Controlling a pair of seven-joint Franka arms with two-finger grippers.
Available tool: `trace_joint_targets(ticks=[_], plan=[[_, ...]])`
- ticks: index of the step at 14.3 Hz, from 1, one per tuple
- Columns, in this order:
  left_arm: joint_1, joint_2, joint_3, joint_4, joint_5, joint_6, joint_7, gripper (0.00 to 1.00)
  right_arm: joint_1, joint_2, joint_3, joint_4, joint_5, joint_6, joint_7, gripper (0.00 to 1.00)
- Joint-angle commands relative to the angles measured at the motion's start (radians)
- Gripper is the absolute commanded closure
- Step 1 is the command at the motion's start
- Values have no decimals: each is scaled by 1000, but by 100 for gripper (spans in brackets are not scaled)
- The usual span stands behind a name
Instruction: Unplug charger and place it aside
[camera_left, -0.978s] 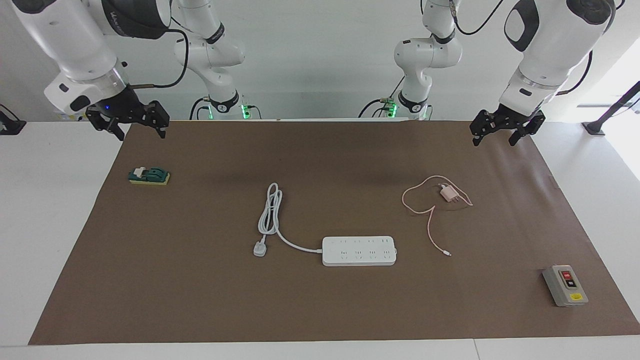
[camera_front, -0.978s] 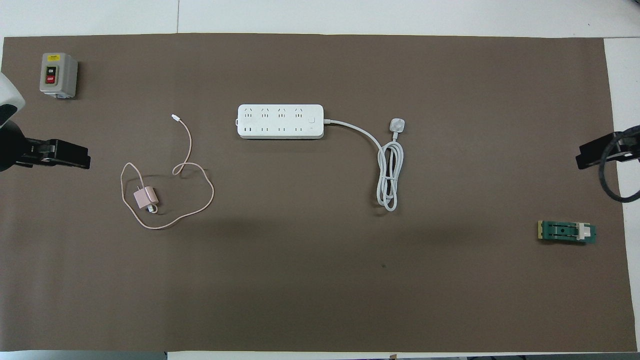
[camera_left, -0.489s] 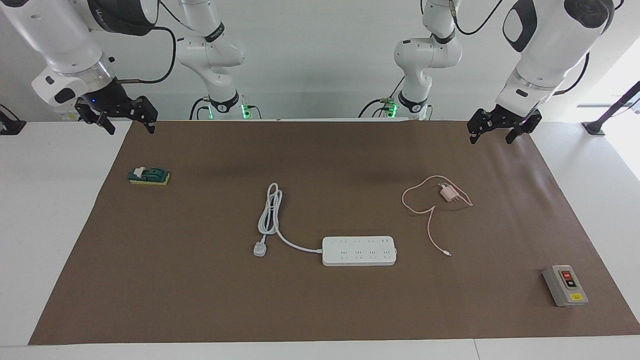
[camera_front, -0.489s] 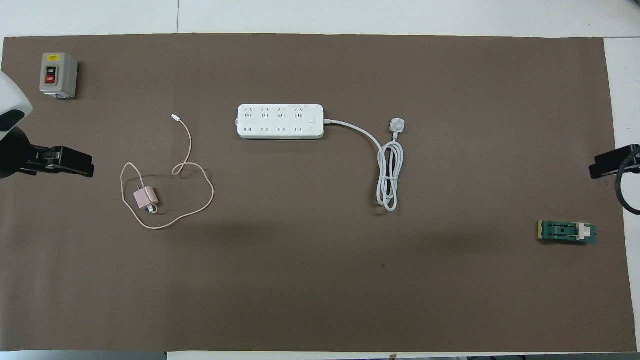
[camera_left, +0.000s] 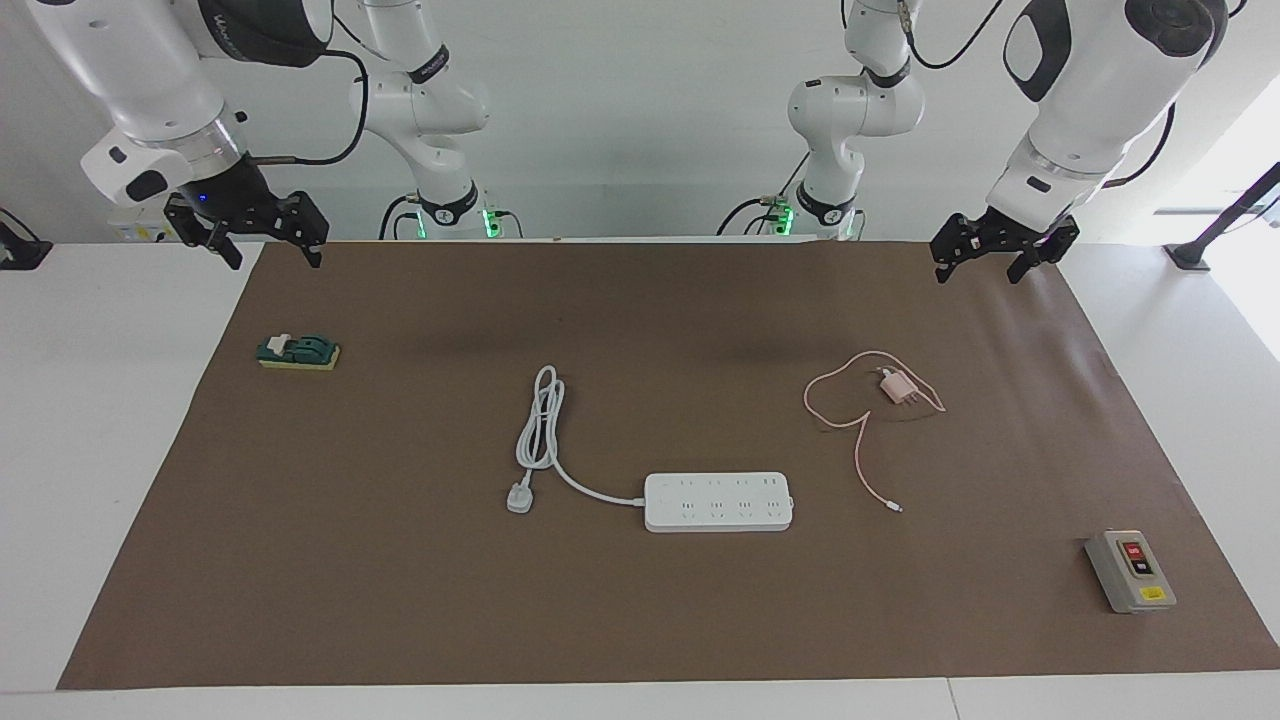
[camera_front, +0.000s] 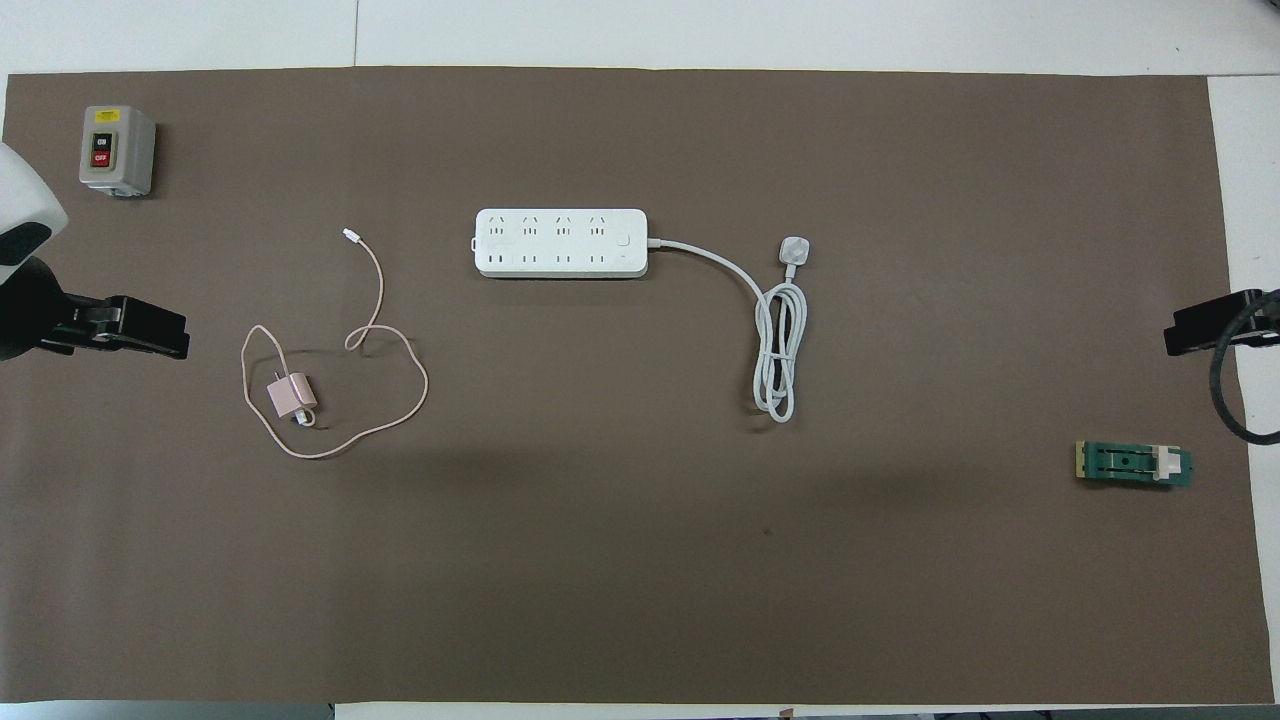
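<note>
Brown mat (camera_left: 400, 600): charger (camera_left: 897, 387) lies unplugged mid-right of the facing view, below the left gripper (camera_left: 1001, 258); both grippers, right (camera_left: 262, 235) included, open, empty.

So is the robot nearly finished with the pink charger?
It looks finished. The charger lies unplugged on the mat, apart from the power strip, toward the left arm's end. Nothing is in hand: the left pincer and right pincer hang open, empty. Nothing seems left.

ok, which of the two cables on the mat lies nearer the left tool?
The thin pink cable of the small pink cube charger, looped toward the left arm's end near the left tool. The thick white cord of the white power strip lies mid-mat.
</note>
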Motion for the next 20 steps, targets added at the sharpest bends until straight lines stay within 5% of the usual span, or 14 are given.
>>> trace_joint_targets(ticks=[1, 20], plan=[[-15, -8, 12, 8, -8, -19, 3, 0, -25, -15, 22, -15, -11, -6, 12, 0], [-18, -8, 11, 17, -34, -36, -54, 0, -15, -21, 22, -20, -8, -3, 11, 0]])
